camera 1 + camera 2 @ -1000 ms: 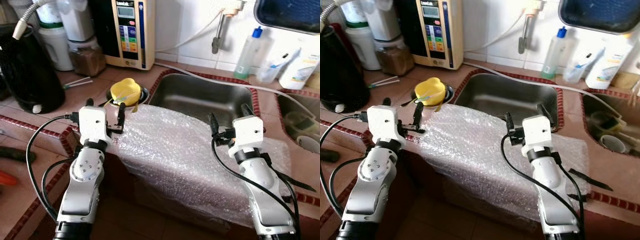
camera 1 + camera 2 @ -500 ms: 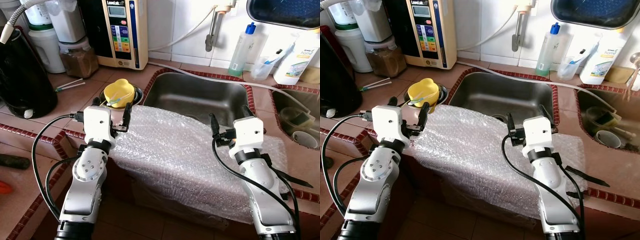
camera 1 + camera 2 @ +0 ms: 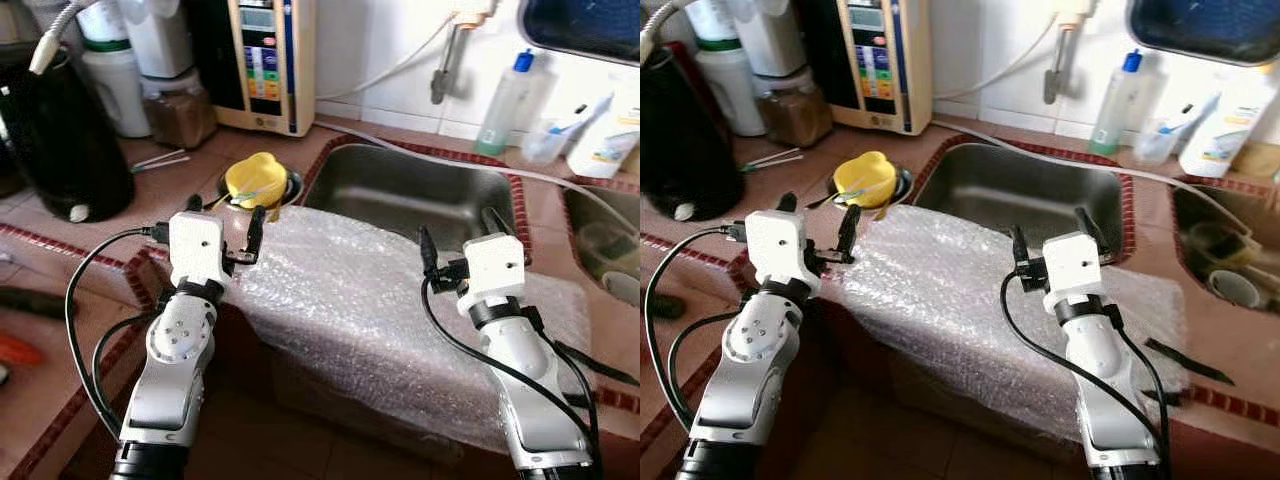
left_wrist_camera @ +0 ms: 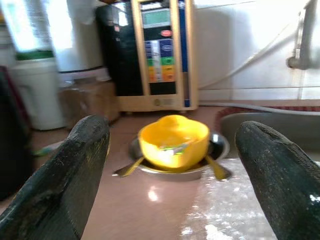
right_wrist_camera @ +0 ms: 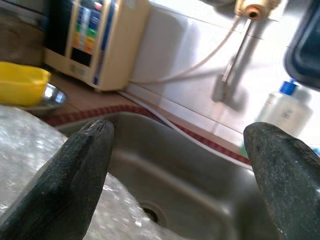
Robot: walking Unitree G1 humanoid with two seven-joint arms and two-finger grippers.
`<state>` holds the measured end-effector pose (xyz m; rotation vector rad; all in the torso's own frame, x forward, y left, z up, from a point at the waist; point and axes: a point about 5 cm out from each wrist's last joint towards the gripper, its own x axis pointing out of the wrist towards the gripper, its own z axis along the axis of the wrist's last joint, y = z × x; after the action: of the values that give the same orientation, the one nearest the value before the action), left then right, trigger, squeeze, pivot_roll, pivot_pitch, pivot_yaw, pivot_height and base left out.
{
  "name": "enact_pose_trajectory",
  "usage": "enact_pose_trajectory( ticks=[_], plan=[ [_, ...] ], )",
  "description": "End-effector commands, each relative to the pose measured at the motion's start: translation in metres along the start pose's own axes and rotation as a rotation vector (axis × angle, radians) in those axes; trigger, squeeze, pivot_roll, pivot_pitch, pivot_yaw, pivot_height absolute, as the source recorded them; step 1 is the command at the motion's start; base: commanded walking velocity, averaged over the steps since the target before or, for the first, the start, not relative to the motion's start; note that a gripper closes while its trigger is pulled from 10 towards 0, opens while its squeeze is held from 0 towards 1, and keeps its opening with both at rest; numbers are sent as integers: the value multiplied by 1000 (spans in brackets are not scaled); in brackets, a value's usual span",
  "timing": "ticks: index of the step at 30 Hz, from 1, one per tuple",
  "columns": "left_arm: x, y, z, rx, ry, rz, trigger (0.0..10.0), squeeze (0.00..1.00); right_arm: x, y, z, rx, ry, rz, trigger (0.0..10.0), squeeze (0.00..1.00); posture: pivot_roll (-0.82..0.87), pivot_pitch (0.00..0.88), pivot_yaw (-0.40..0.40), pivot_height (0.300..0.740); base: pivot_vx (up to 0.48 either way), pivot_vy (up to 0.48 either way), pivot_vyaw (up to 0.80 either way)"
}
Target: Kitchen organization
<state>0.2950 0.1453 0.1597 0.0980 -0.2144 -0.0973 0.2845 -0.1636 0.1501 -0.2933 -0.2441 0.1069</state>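
Observation:
A yellow bowl (image 3: 255, 180) with a green utensil in it sits in a metal dish (image 4: 220, 150) on the brown tiled counter, left of the steel sink (image 3: 410, 200). Spoons lie under the bowl. My left gripper (image 3: 225, 212) hovers open just short of the bowl, at the left end of a bubble wrap sheet (image 3: 370, 310), and holds nothing. My right gripper (image 3: 458, 235) is open over the sheet's right part and points into the sink (image 5: 165, 170). Its black fingers (image 5: 75, 170) are spread wide, with nothing between them.
The bubble wrap hangs over the counter's front edge. A black appliance (image 3: 60, 130) stands at the left, with jars and a beige water unit (image 3: 265, 60) behind the bowl. The faucet (image 3: 445, 60), a clear bottle (image 3: 505, 105) and a second basin (image 3: 610, 250) lie to the right.
The head view has swayed a little. Both grippers stay open in about the same place over the bubble wrap. The bowl has not moved.

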Motion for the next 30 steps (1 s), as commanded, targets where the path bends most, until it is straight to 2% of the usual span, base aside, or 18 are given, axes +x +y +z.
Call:
enact_pose_trajectory(
  ticks=[1,17,30],
  plan=[
    [2,-2,0,8,-1,-14,10000,0,0,-3,1,-2,-7,-7,10000,0,55,0,12,740,0,0,0],
    [0,-2,0,-12,-10,-21,10000,0,1,-4,1,9,-6,-5,10000,0,57,0,5,740,0,0,0],
    [0,-3,1,-24,-16,-39,10000,0,1,0,2,-9,-20,32,10000,0,55,0,6,740,272,0,0]
  ],
)
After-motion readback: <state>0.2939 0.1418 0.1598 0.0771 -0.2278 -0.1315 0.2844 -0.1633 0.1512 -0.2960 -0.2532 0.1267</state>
